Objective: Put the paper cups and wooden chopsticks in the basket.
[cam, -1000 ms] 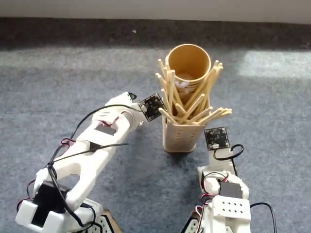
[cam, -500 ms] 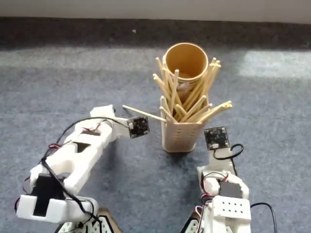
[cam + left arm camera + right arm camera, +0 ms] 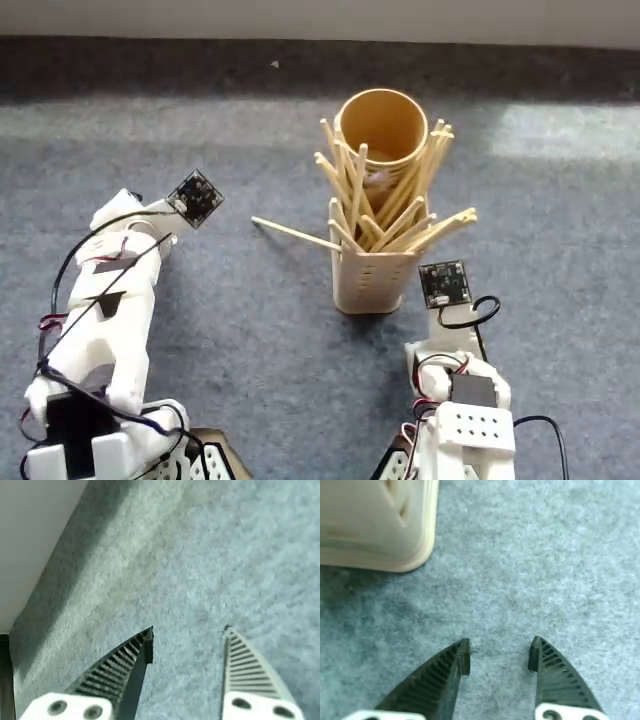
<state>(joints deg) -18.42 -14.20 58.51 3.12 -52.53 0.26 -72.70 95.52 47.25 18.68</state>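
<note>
Mostly upright chopsticks (image 3: 385, 205); basket (image 3: 375, 282) perhaps plastic

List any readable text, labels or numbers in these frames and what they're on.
None readable.
No print on the basket, the paper cup or the wooden chopsticks.
Left arm's black board and right arm's black board: tiny pale specks, too small to read as text.
</note>
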